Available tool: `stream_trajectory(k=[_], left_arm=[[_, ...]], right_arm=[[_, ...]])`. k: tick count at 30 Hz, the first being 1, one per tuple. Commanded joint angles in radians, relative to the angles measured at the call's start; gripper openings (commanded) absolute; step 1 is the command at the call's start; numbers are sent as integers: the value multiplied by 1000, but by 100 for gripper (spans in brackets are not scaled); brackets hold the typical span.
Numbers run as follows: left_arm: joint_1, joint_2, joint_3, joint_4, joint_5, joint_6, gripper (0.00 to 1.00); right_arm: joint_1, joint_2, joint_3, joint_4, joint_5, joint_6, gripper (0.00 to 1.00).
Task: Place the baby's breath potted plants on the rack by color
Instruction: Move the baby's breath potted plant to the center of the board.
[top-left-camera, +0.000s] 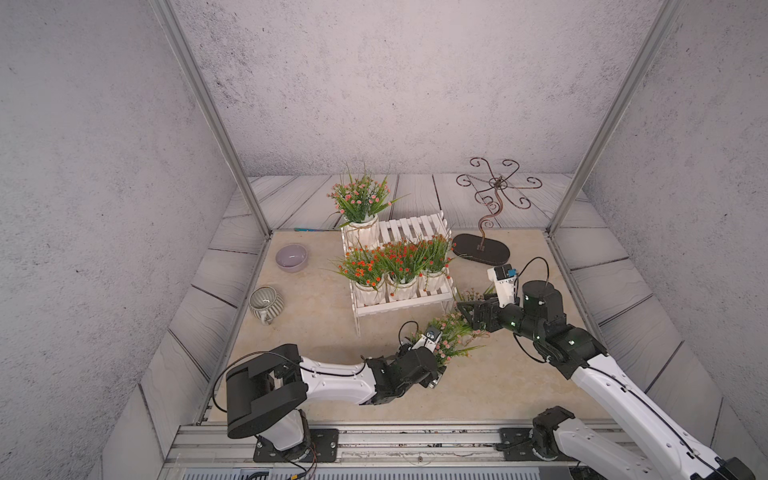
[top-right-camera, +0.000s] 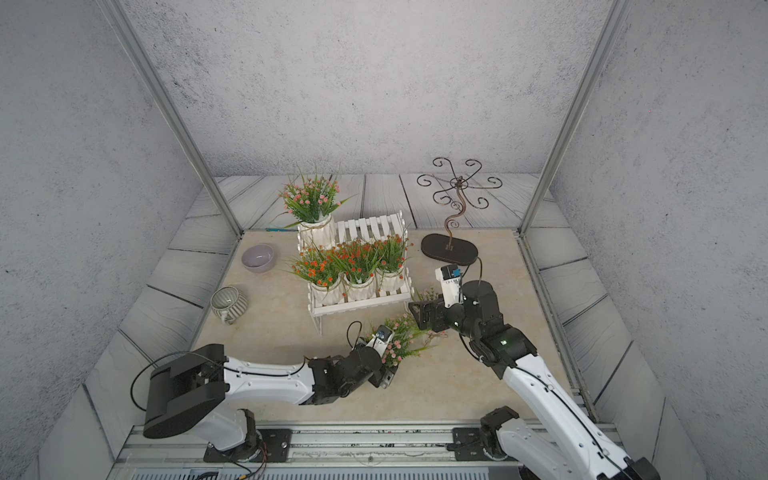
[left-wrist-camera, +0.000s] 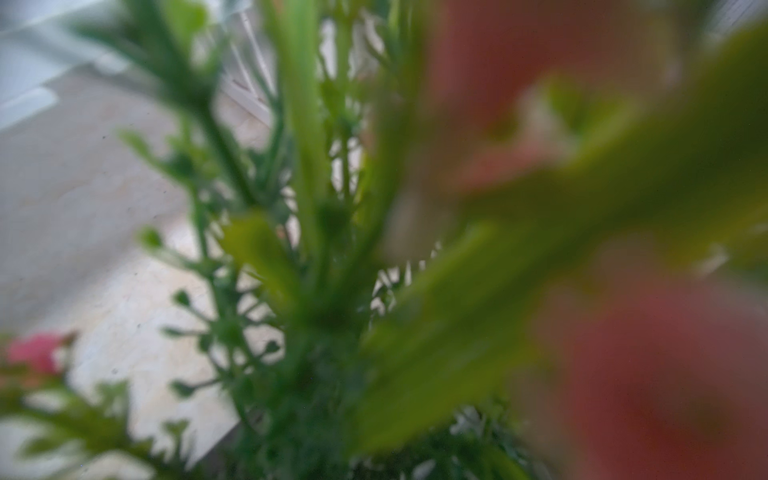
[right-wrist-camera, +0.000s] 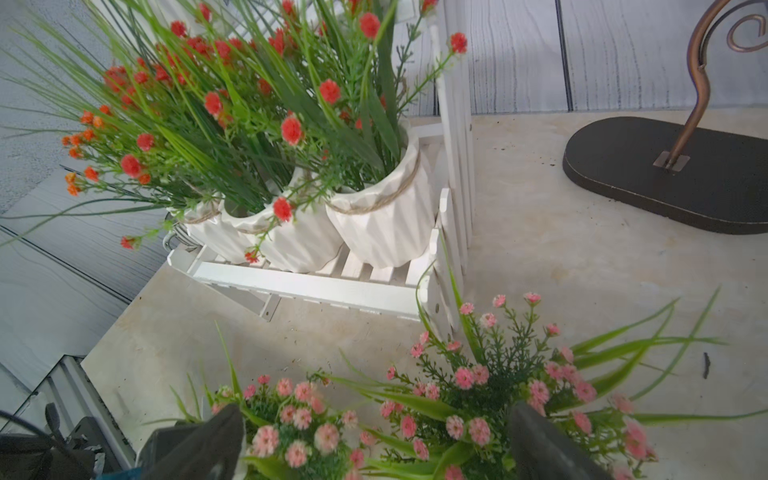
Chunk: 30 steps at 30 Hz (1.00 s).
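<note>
2-tier white slatted wooden rack (top-left-camera: 409, 228): stands mid-table. The lower tier is full and the upper tier has 2 free places.
Dark scrolled metal stand (top-left-camera: 480, 249): sits on its oval base just beside the rack's right end, near the right arm.
3 orange-red baby's breath plants in white ribbed pots (top-left-camera: 399, 259): side by side on the lower tier, leaves spilling over the front rail.
Shelved pink baby's breath plant in a white ribbed pot (top-left-camera: 361, 197): upright at the upper tier's left end.
Near pink plant (top-left-camera: 451, 338): off the rack, leaning at the left arm's wrist by the rack's front right corner.
Far pink plant (top-left-camera: 471, 296): also off the rack, mostly hidden behind the right arm.
Right gripper (right-wrist-camera: 376, 415): jaws wide, dark fingers (right-wrist-camera: 208, 440) astride pink flower heads. No pot shows between them.
Left gripper (top-left-camera: 436, 372): buried under wrist and foliage, and its wrist view is only blurred leaves — I cannot tell whether the jaws hold the pot.
Risk, as I judge it: both arms crowd the same 2 plants, so stems could tangle and 1 pot tip or drag. Closing on leaves instead of the pot would slip. The way to the upper tier passes the orange-red foliage and the picket side — a snag could topple a shelved pot.
</note>
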Motion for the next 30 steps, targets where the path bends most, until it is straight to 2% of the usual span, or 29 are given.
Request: stream_trajectory(k=[1,6,11,19,24,30], left_arm=[[12,-37,-10,-19,-38,-15,84],[14,-71,-20,-31,-52,-12,100],[15,-153,-20,-88,-72,13,99],[56,-413,10,-273,-72,0,99],[155,-476,130,-430,-48,-9,99],[327,-476,215,-466,56,-35,99]], right_arm=[[8,-31,-16,-42,19,-14,99],[19,-50,-23,-70,-1,-26,99],[37,-73,-19,-101,-23,-45,99],[134,-111,46,-228,1,-71,99],[258,-110,36,-271,59,-50,99],[473,-111,-22,-279,228,46,99]])
